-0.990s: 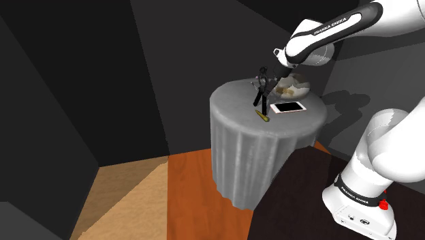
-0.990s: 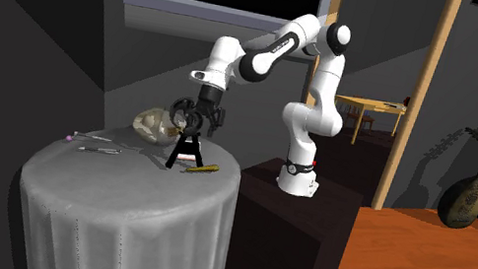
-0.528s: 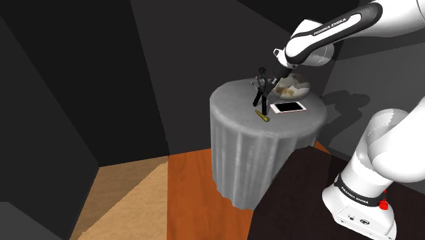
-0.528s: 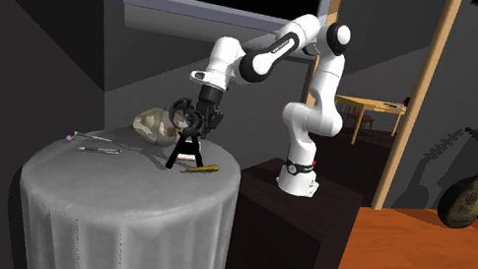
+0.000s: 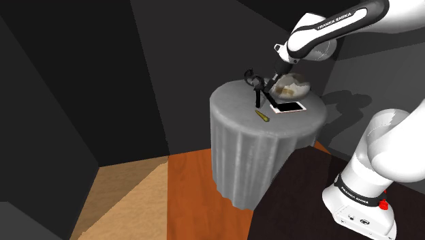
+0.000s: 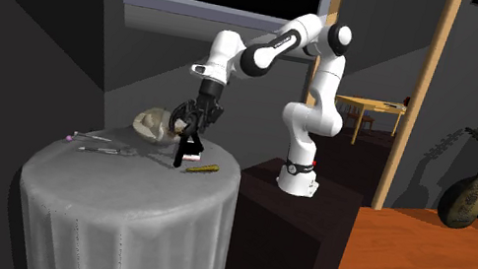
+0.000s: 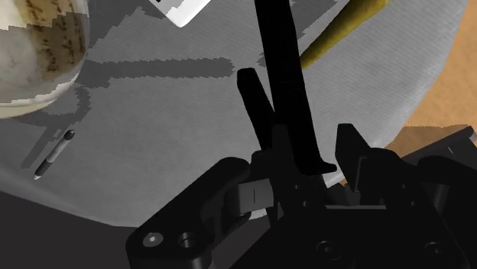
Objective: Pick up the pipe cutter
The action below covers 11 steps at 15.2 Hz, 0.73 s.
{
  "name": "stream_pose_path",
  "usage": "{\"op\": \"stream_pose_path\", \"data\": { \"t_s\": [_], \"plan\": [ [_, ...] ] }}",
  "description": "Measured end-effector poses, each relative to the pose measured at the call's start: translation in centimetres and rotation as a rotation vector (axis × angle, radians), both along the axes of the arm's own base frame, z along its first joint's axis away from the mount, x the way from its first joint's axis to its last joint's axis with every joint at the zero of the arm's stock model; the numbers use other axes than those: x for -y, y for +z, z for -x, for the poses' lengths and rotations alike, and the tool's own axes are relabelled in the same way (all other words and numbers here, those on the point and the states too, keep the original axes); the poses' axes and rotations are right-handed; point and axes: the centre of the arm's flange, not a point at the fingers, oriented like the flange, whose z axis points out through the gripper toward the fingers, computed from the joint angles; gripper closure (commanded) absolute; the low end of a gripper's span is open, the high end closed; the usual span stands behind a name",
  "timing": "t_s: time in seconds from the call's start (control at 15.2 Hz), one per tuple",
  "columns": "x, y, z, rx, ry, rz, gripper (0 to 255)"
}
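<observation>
The pipe cutter [image 5: 256,86] is a black tool with long thin legs, tilted over the round grey-draped table [image 5: 238,150]. My gripper [image 5: 268,80] is shut on its upper part. The second exterior view has the cutter [image 6: 184,144] hanging slanted below the gripper [image 6: 193,121], its lower tip close to the cloth. In the wrist view the cutter's long black leg [image 7: 287,84] runs out from between the fingers [image 7: 355,153], with the gripper [image 7: 306,166] clasping it.
A white phone [image 5: 287,108], a yellowish stick [image 5: 261,115] and a pale mottled sphere [image 5: 290,86] lie on the table beside the cutter. Thin pens [image 6: 98,143] rest at the cloth's far side. The robot's dark stand [image 6: 287,222] adjoins the table.
The fingers closed on the cutter's top. The arm then rose and the cutter tipped from standing upright to a slant, its legs swinging toward the shoulder view's right.
</observation>
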Motion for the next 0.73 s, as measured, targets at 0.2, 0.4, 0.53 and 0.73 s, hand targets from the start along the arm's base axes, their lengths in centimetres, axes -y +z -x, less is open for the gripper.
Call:
{"op": "stream_pose_path", "data": {
  "t_s": [0.2,0.4,0.53,0.73],
  "plan": [
    [0.0,1.6,0.0,0.000,0.000,0.000,255],
    [0.1,3.1,0.0,0.000,0.000,0.000,255],
    [0.1,4.1,0.0,0.000,0.000,0.000,255],
    [0.1,5.6,0.0,0.000,0.000,0.000,255]
  ]
}}
